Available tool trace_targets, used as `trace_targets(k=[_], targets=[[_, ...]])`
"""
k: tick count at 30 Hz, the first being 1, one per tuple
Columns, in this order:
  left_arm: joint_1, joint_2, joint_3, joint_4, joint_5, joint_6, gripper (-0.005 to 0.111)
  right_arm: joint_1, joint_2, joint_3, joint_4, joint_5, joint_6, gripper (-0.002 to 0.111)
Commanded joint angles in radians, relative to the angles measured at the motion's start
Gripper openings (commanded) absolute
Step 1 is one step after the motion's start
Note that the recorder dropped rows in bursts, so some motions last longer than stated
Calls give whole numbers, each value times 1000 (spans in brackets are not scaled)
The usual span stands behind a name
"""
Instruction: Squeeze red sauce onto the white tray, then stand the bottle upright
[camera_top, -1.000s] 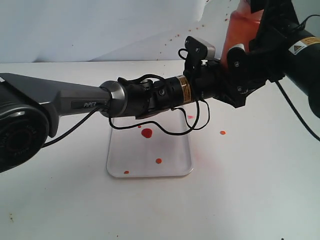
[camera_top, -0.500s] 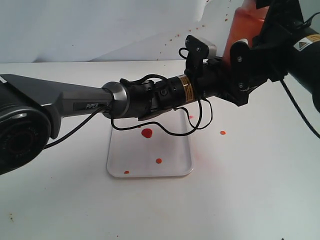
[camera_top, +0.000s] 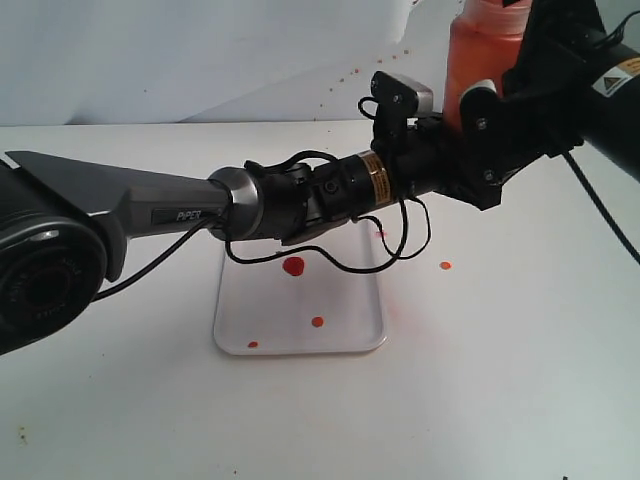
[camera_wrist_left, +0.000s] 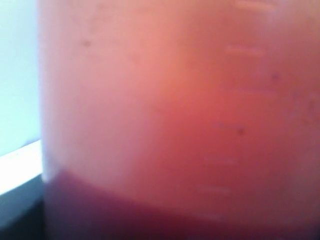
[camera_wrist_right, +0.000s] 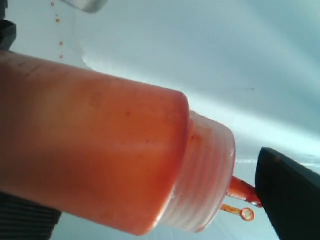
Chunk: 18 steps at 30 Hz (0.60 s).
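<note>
The orange-red bottle (camera_top: 485, 55) hangs nearly upright in the air at the far right, well above the table, with its top cut off by the frame. My left gripper (camera_top: 478, 130) reaches across and is shut on its lower body. The bottle (camera_wrist_left: 175, 100) fills the left wrist view, with darker sauce low inside. In the right wrist view the bottle (camera_wrist_right: 90, 140) lies across the frame, showing its pale collar and red nozzle (camera_wrist_right: 242, 189). My right gripper (camera_top: 535, 60) stands open beside it, one finger (camera_wrist_right: 290, 195) clear of the collar. The white tray (camera_top: 300, 345) lies below, with red sauce drops (camera_top: 293, 266).
My long left arm (camera_top: 170, 205) spans the scene above the tray, its cable (camera_top: 400, 245) dangling low over it. One stray red drop (camera_top: 445, 266) sits on the table right of the tray. Small red specks (camera_top: 345, 75) dot the white backdrop.
The bottle has swung from a rightward tilt to nearly upright. Both grippers have risen slightly with it. The drops on the tray are unchanged.
</note>
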Motion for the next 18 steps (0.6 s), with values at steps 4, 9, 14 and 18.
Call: trace_targets(k=[4, 9, 14, 18], targets=[[-27, 15, -8, -85, 94, -16, 4, 59, -163, 19, 23, 76, -11, 33], [-27, 15, -8, -81, 94, -16, 4, 58, -185, 38, 74, 37, -11, 3], [-27, 15, -8, -81, 94, -16, 4, 58, -185, 36, 179, -216, -11, 0], [-27, 15, -8, -81, 94, -16, 4, 17, -200, -38, 498, -289, 154, 0]])
